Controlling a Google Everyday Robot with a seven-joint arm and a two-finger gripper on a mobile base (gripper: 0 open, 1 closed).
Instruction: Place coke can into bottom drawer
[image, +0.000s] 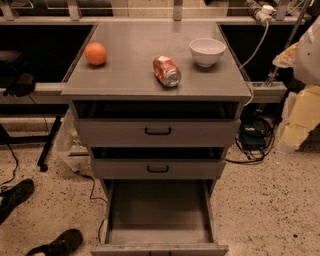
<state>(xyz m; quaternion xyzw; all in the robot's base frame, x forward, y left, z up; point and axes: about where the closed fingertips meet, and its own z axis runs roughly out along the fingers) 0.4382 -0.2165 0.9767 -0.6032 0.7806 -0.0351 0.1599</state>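
Note:
The coke can (166, 71) lies on its side on the grey cabinet top (130, 80), near the middle, with its silver end toward the front. The bottom drawer (159, 207) is pulled wide open and its flat grey interior holds nothing. My gripper (294, 131) is at the right edge of the view, at the lower end of the pale arm. It hangs well to the right of the cabinet, well above the height of the cabinet top, far from the can.
An orange (95, 53) sits at the left of the cabinet top and a white bowl (207, 51) at the right. The two upper drawers (158, 131) with black handles are slightly open. Cables (252, 145) lie on the floor at the right and shoes (15, 195) at the left.

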